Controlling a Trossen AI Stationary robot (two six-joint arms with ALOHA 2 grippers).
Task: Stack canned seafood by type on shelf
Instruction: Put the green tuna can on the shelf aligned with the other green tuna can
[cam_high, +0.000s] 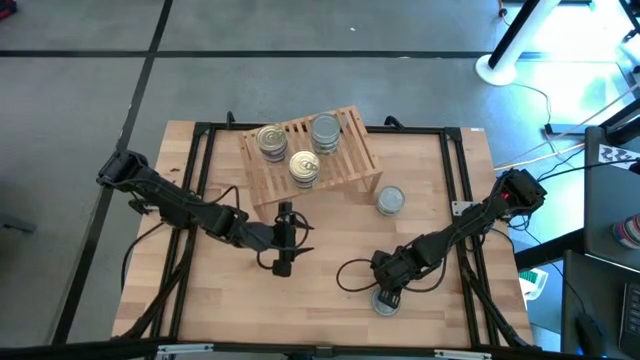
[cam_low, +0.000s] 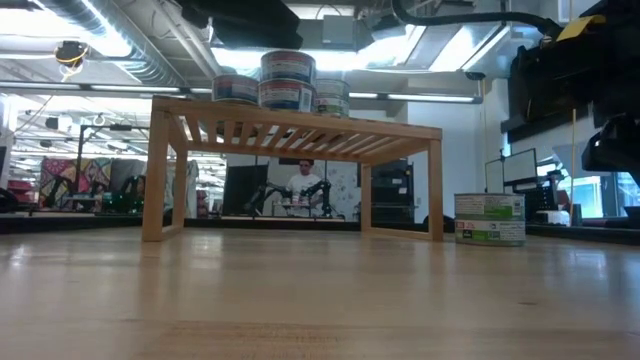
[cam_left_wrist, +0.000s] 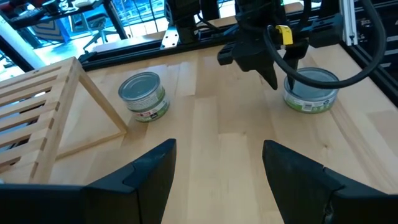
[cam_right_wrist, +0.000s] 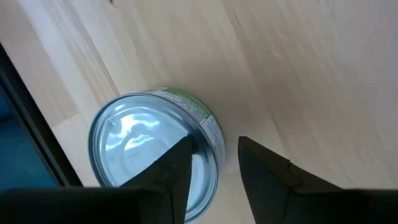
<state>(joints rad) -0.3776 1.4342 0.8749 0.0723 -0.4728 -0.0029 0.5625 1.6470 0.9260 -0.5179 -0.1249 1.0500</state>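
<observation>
The wooden slatted shelf (cam_high: 345, 165) stands at the table's far middle. On it are two gold-topped stacks of tins (cam_high: 271, 139) (cam_high: 304, 165) and a silver-topped stack (cam_high: 325, 130). A further stack of two silver-topped tins with green labels (cam_high: 390, 201) rests on the table right of the shelf. Another such tin (cam_right_wrist: 149, 155) sits near the front right, under my right gripper (cam_high: 388, 290). That gripper points steeply down, one finger (cam_right_wrist: 171, 171) over the tin's top and the other (cam_right_wrist: 264, 171) outside its wall. My left gripper (cam_left_wrist: 217, 168) hovers open over bare table in front of the shelf. My right gripper comes at the front-right tin from above, its fingers on either side of the rim's edge (cam_right_wrist: 211, 134). I cannot tell whether either finger touches the tin. The tin stands flat on the table.
A black metal frame (cam_high: 205, 150) runs along the table's sides and back. Cables loop on the table (cam_high: 350, 272) beside the right arm. Bare wood lies between the two grippers and along the front.
</observation>
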